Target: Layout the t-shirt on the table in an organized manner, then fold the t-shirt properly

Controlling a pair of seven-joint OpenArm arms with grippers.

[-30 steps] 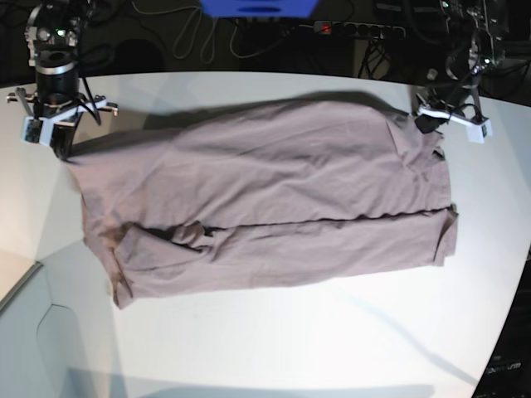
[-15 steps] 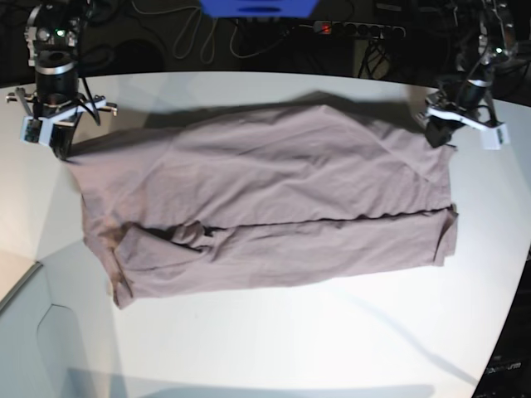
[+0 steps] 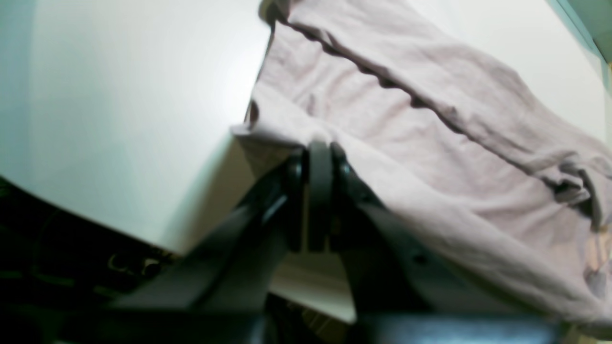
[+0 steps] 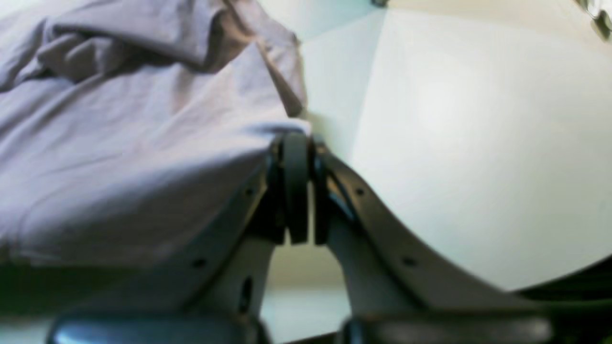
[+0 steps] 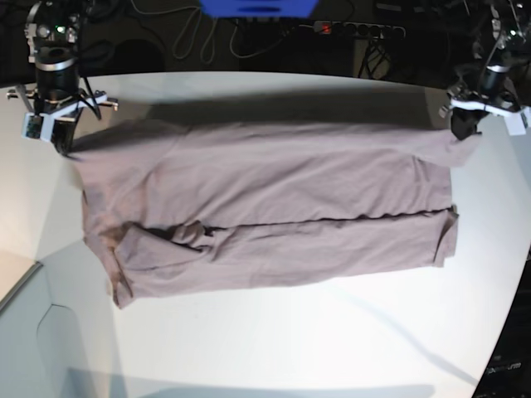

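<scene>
The mauve t-shirt (image 5: pixel 274 199) lies stretched sideways across the white table (image 5: pixel 290 348), its near strip folded over along a seam. My left gripper (image 5: pixel 463 133) is shut on the shirt's far right corner and holds it up off the table. In the left wrist view the fingertips (image 3: pixel 319 148) pinch the cloth edge, and the t-shirt (image 3: pixel 406 143) sags away from them. My right gripper (image 5: pixel 62 145) is shut on the far left corner. In the right wrist view its fingertips (image 4: pixel 295 138) clamp the hem of the t-shirt (image 4: pixel 119 143). The far edge runs taut between both grippers.
Beyond the table's far edge lie a power strip (image 5: pixel 357 30), cables and a blue object (image 5: pixel 257 7). The table's curved edge (image 5: pixel 510 315) drops off at the right. A grey panel (image 5: pixel 17 286) meets the table at the front left.
My left gripper has lifted with its corner, pulling the shirt's far edge straight and taut. The right gripper has stayed in place with its corner.
</scene>
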